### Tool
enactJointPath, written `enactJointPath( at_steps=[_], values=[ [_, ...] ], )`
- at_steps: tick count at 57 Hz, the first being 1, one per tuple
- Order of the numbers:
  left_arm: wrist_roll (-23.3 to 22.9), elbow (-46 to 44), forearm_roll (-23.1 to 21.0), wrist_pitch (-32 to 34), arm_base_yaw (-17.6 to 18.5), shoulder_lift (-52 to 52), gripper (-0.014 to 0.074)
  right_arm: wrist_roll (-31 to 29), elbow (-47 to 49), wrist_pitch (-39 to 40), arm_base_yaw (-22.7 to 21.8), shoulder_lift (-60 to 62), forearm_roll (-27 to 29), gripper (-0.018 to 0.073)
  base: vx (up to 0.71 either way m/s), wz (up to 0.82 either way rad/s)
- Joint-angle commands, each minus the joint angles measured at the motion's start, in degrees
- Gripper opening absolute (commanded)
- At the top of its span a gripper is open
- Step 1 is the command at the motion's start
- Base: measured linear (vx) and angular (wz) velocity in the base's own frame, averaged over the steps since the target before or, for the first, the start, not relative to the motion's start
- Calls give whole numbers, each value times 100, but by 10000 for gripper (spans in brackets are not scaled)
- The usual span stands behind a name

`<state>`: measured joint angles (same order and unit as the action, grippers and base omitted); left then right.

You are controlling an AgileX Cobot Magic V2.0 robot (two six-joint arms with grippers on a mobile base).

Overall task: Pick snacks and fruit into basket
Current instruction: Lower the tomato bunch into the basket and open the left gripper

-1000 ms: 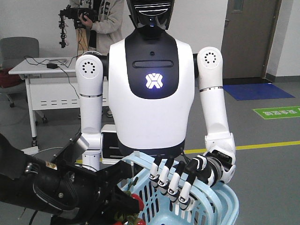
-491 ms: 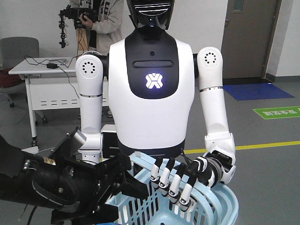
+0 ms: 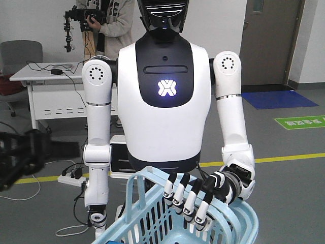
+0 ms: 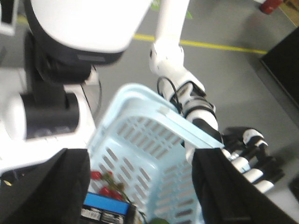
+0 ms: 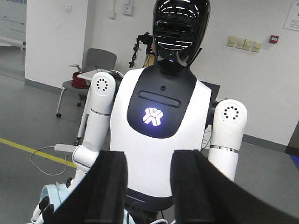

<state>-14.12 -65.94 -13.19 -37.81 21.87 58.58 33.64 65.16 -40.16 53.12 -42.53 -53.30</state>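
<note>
A white humanoid's black-and-white hand (image 3: 195, 195) holds the pale blue basket (image 3: 152, 221) by its handles at the bottom of the front view. In the left wrist view the basket (image 4: 154, 140) lies below my open left gripper (image 4: 140, 196), which has nothing between its fingers. Inside lies a flat pack (image 4: 107, 210) with a blue edge and a black-and-white label, which looks like the snacks. A green sliver at the frame's bottom edge may be the fruit (image 4: 158, 221). My left gripper (image 3: 20, 160) is a dark blur at far left. My right gripper (image 5: 149, 186) is open and empty, facing the humanoid.
Red cherry tomatoes on a stem (image 4: 105, 184) lie in the basket. The humanoid's torso (image 3: 165, 101) stands right behind the basket. A person with a camera rig (image 3: 104, 20) and a white table (image 3: 48, 76) are at the back left. Cables (image 3: 71, 178) lie on the floor.
My left gripper has drawn back out of the basket and swung away to the far left. The humanoid's hand and the basket have stayed in place.
</note>
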Motion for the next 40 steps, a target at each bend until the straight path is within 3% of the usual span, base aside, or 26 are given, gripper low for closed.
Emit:
enactJointPath(
  at_steps=[1, 5, 10, 40],
  values=[
    [-47, -199, 873, 500, -18, -421, 524, -43, 135, 308, -26, -27, -251, 308, 0, 0],
    [-47, -199, 1384, 465, -18, -652, 491, -43, 135, 308, -26, -27, -251, 308, 0, 0],
    [-47, -199, 1654, 452, -18, -889, 453, -43, 135, 305, -26, -27, -150, 308, 0, 0],
    [-34, -194, 1652, 430, -18, -1271, 353, -48, 135, 329, -26, -27, -162, 308, 0, 0]
  ],
)
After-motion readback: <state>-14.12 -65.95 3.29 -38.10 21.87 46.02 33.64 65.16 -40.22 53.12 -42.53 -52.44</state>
